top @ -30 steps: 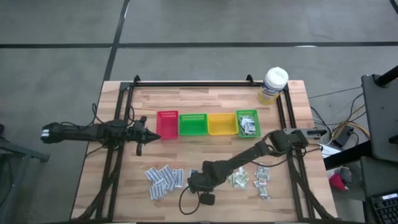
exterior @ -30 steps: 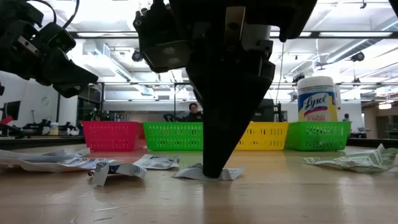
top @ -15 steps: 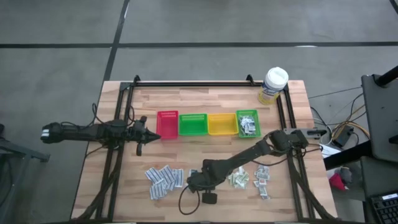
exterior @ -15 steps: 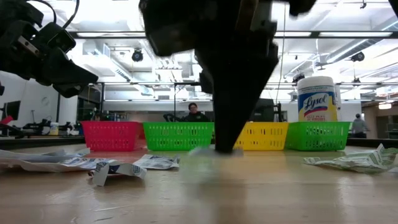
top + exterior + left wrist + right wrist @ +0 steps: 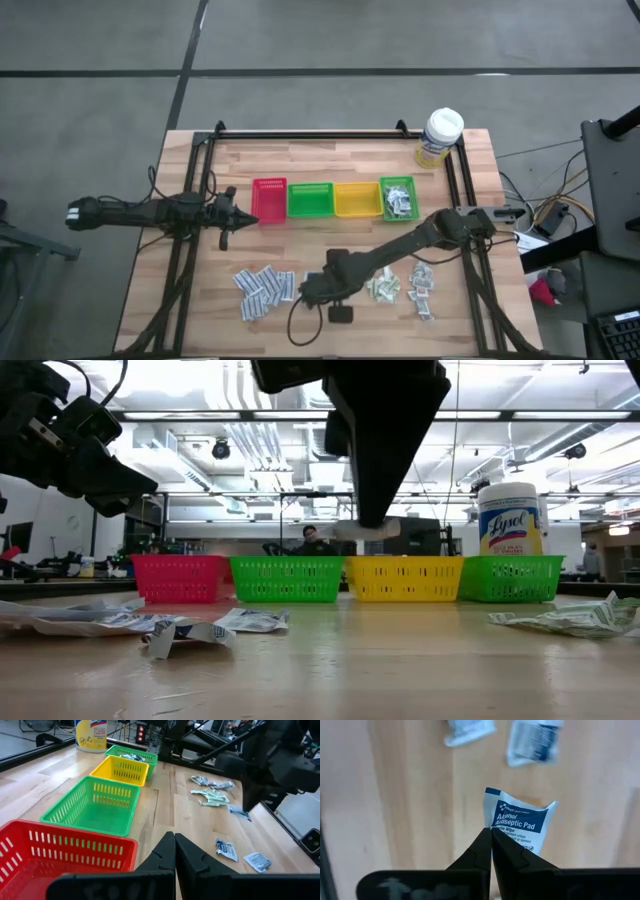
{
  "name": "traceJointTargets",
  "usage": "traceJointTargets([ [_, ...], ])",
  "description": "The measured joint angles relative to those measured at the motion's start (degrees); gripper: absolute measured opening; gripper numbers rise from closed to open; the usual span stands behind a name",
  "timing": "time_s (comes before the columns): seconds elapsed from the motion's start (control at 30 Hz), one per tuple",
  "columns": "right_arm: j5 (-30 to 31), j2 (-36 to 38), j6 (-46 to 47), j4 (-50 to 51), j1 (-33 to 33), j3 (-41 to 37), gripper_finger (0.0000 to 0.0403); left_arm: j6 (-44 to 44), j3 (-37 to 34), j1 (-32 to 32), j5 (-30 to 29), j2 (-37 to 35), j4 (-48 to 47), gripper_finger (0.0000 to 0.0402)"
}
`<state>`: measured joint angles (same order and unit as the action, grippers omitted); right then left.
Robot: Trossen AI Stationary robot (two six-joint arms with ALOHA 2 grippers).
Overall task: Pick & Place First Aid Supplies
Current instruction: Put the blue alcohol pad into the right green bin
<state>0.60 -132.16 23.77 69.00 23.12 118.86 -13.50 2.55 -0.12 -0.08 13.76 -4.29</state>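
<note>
You see a white-blue alcohol pad sachet (image 5: 520, 822) pinched at its lower edge between the two fingers of the right gripper (image 5: 491, 834). The fingers are pressed together on it, and the sachet stands out past their tips, printed side to the wrist camera. In the low view the same sachet (image 5: 368, 530) hangs at the tip of the right gripper (image 5: 372, 520), lifted clear of the wooden table (image 5: 400, 660), in front of the yellow bin (image 5: 405, 578).

On the high view, if you take the table centre as the middle of a clock, the right gripper (image 5: 312, 290) is at about 6 o'clock, near the front edge. Just beside it, toward 7 o'clock, lies a loose group of white-blue sachets (image 5: 262, 288) flat on the wood. Toward 5 o'clock lies a group of pale green sachets (image 5: 383, 288), and farther the same way some white-red ones (image 5: 422, 287).

At 12 o'clock of the gripper stands a row of four bins, touching side by side: red bin (image 5: 269, 201), green bin (image 5: 310, 200), the yellow bin, and a second green bin (image 5: 398, 198) which has a few sachets inside. The yellow wipes tub (image 5: 439, 138) stands at about 1 o'clock, near the far corner.

The left gripper (image 5: 234, 218) waits at 9 o'clock, beside the red bin, with its fingers pressed together and holding nothing.
</note>
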Motion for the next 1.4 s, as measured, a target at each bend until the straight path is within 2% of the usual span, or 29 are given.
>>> traceJointTargets([
  [0.27, 7.1, 0.1, 4.2, 9.1, 0.0, 2.8, 0.0008, 0.0, 0.0, 0.0, 0.0, 0.0, 0.0, 0.0],
  [0.63, 12.8, 0.1, 14.6, 17.3, 0.0, 2.0, 0.0008, 0.0, 0.0, 0.0, 0.0, 0.0, 0.0, 0.0],
  [0.87, 13.9, 0.1, 23.3, 21.1, 0.0, 1.8, 0.0008, 0.0, 0.0, 0.0, 0.0, 0.0, 0.0, 0.0],
  [1.17, 14.2, 0.1, 36.9, 21.0, -0.1, 1.7, 0.0008, 0.0, 0.0, 0.0, 0.0, 0.0, 0.0, 0.0],
  [1.4, 14.2, 0.1, 41.0, 21.0, -0.1, 0.8, 0.0008, 0.0, 0.0, 0.0, 0.0, 0.0, 0.0, 0.0],
])
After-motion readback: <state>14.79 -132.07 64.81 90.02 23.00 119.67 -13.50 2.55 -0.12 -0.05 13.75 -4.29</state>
